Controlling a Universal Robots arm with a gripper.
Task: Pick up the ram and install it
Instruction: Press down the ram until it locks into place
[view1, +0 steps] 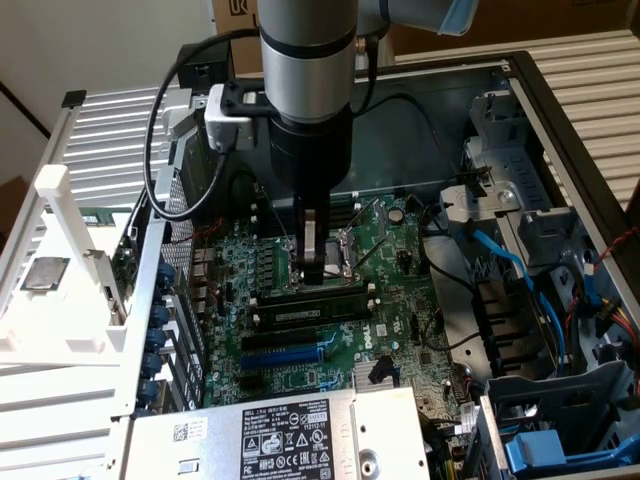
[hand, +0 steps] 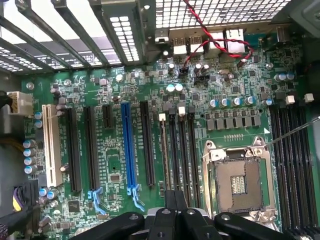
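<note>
A robot arm reaches down into an open computer case (view1: 560, 130), over the green motherboard (view1: 390, 250). Its gripper (view1: 318, 268) has its jaws closed, the fingertips just above the ram (view1: 310, 297). The ram, a long dark stick, lies seated along a memory slot directly beneath the jaws, and nothing is held between them. In the wrist view, the closed black fingers (hand: 176, 220) hang over the memory slots (hand: 182, 150), beside the metal processor socket (hand: 239, 182) and near the blue expansion slot (hand: 129, 145).
</note>
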